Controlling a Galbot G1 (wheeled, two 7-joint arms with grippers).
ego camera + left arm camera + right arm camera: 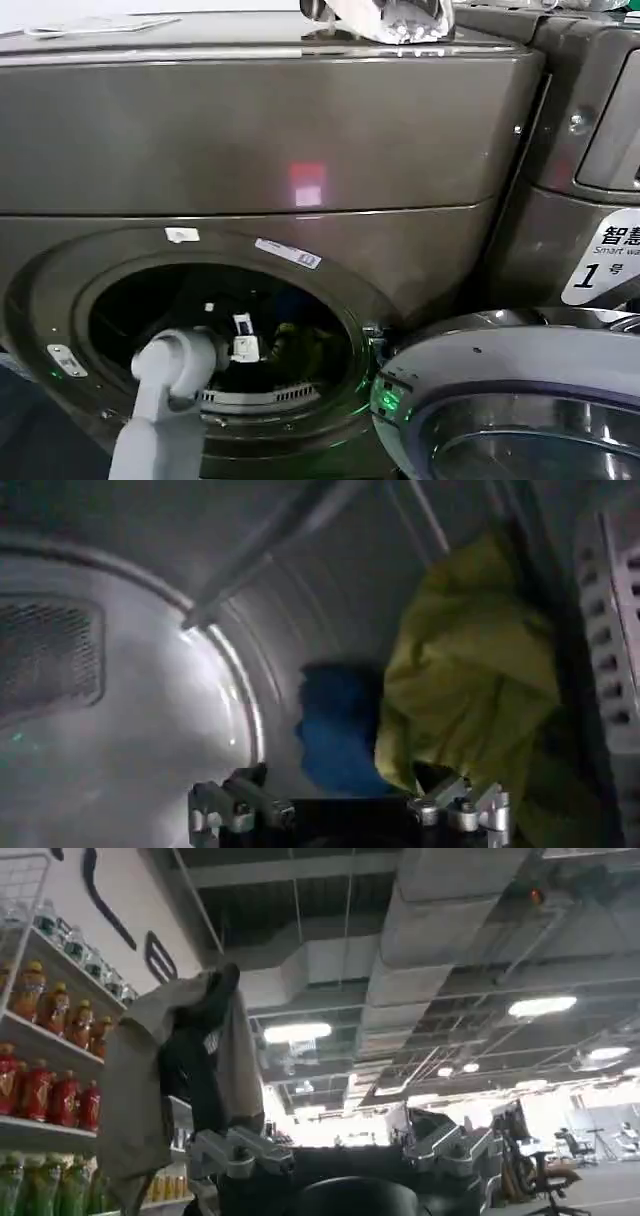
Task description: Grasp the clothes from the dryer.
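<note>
Yellow-green clothes point(470, 680) were faced inside the dryer point(250, 150); left gripper point(350, 810) fingers point(215, 808) were spread wide, empty, for grasping.

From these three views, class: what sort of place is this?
Probably a mock laundry corner inside a large hall: a bronze-grey dryer with its door open, shelves of bottled drinks, and exposed ceiling ducts.

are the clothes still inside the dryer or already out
Inside: the clothes lie against the dryer drum wall, ahead of the open left claw.
</note>
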